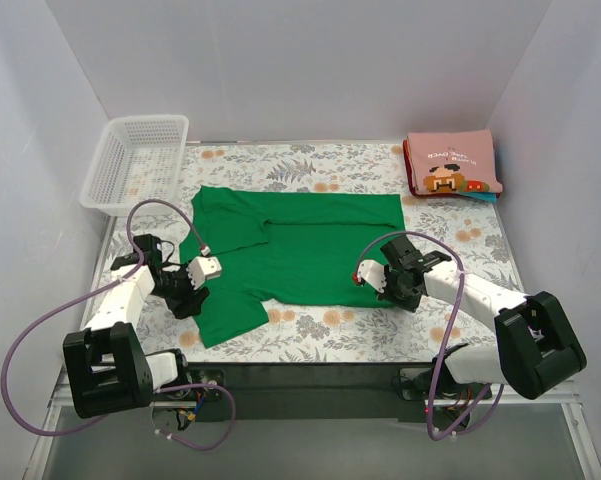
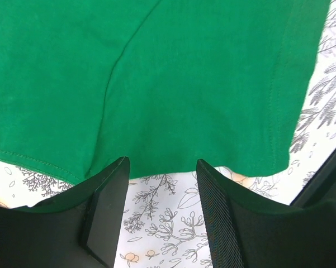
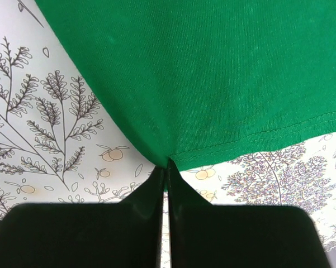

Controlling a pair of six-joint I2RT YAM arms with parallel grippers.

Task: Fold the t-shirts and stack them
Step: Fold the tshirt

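right pincer (image 3: 166, 167) first: its two fingers are pressed flat together, clamped on a corner of the green t-shirt (image 3: 212, 72) right at the stitched hem. the cloth puckers into a little peak where they bite. from above, that pincer (image 1: 395, 290) sits at the shirt's near right corner, low over the bench (image 1: 330, 335). the forearm runs back to the right toward its base at the near edge, so the arm is stretched inward and leftward, with its purple cable looping over it.

left pincer (image 2: 162, 167) has its jaws apart, nothing held. the green edge lies just at the fingertips (image 2: 109, 187), with the floral bench cover showing in the gap. in the top view this pincer (image 1: 187, 292) sits at the near left part of the shirt. the arm rises from its base along the left side, then the wrist bends right toward the cloth.

the green t-shirt (image 1: 300, 245) lies spread mostly flat mid-bench, with one flap reaching toward the near edge on the left.

further out, a folded pink t-shirt (image 1: 450, 165) with a pixel graphic sits in the far right corner. a sliver of teal t-shirt (image 1: 490, 197) peeks out under it. a white mesh basket (image 1: 110, 165) sits in the far left corner.
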